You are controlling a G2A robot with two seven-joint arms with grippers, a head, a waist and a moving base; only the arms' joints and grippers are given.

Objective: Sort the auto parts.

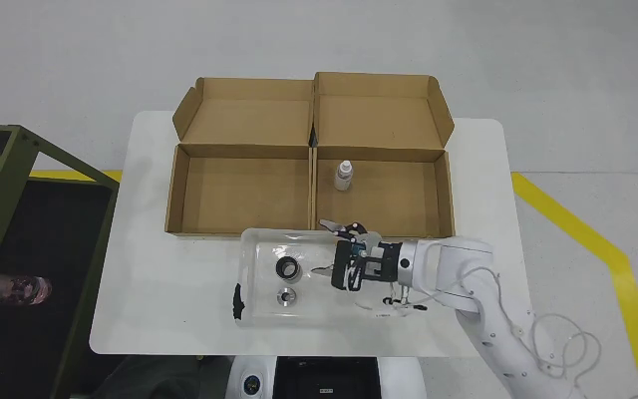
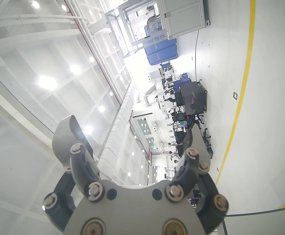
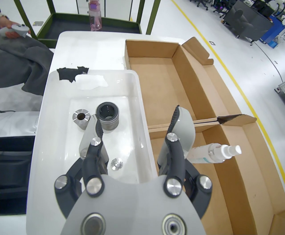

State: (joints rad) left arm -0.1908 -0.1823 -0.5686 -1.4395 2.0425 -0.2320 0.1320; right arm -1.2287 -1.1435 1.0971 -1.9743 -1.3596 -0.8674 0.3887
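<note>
Right wrist view: right claw [image 3: 137, 118] part open, empty. Just ahead of it, linear bearing [image 3: 108, 116] and steel collet [image 3: 81, 119] sit close together; grasping either may knock its neighbour.

A white table [image 1: 140, 284] stands on a pale floor, and a yellow floor line [image 1: 573, 224] runs past one side of it. Beside the table's other side stands a green frame [image 1: 60, 153] around a dark mat [image 3: 73, 26], with a pink bottle [image 3: 94, 15] upright on the mat. A person in dark grey clothes sits near that corner. Farther off are blue cabinets [image 2: 161, 51], and bright ceiling lights [image 2: 45, 82] overhead.
</note>
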